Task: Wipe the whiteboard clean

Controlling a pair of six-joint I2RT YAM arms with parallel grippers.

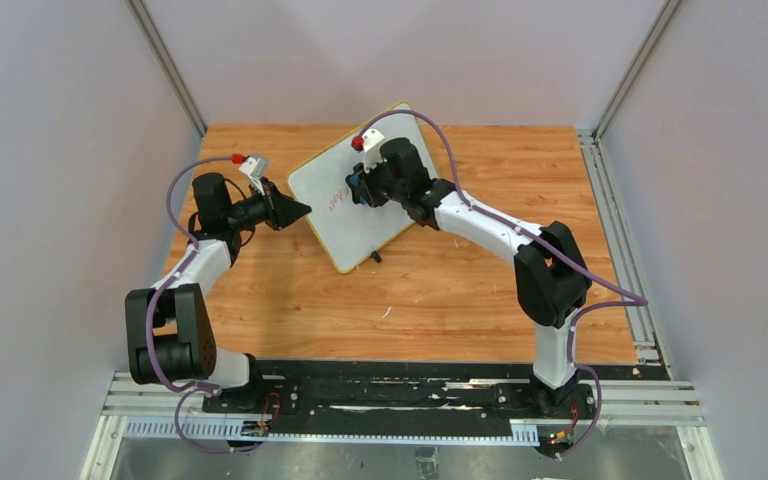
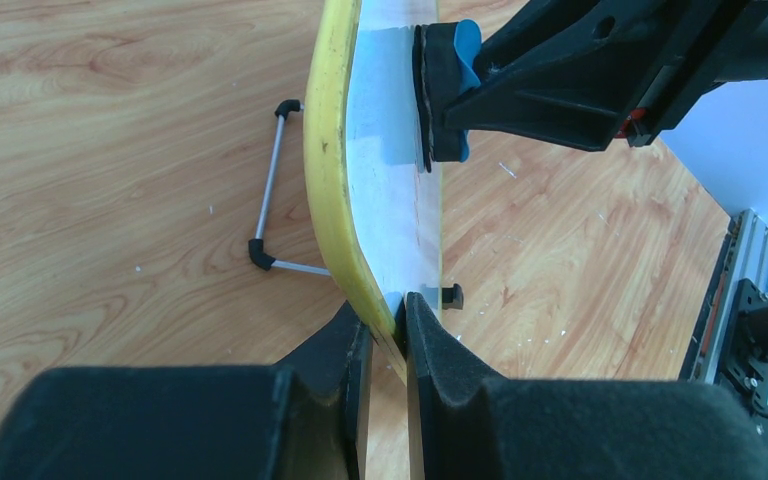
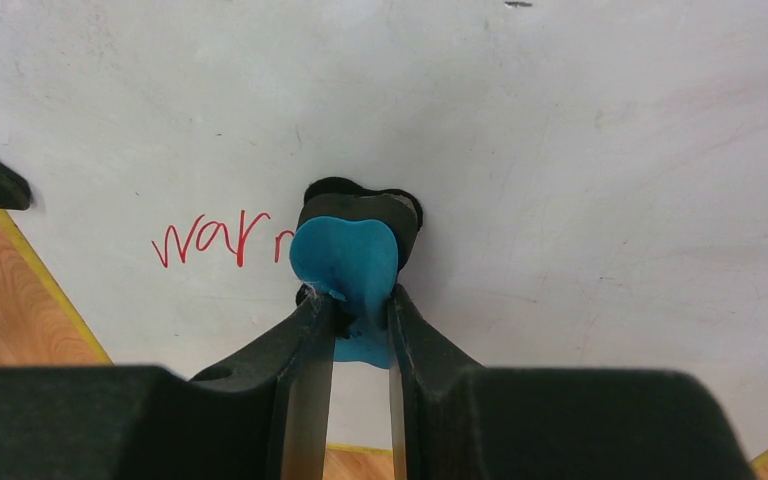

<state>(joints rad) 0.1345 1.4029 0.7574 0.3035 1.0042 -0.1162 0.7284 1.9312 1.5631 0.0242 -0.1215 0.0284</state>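
The whiteboard (image 1: 360,205), white with a yellow rim, stands tilted on the wooden table. My left gripper (image 1: 300,209) is shut on its left edge; in the left wrist view the jaws (image 2: 392,315) pinch the yellow rim (image 2: 328,150). My right gripper (image 1: 360,187) is shut on the blue-and-black eraser (image 3: 345,255) and presses it flat against the board face (image 3: 560,150). Red handwriting (image 3: 222,240) lies just left of the eraser. The eraser also shows in the left wrist view (image 2: 442,95), against the board.
The board's wire stand (image 2: 270,190) and a black clip foot (image 2: 451,295) rest on the wooden table (image 1: 440,290). Grey enclosure walls surround the table; a metal rail (image 1: 620,230) runs along its right side.
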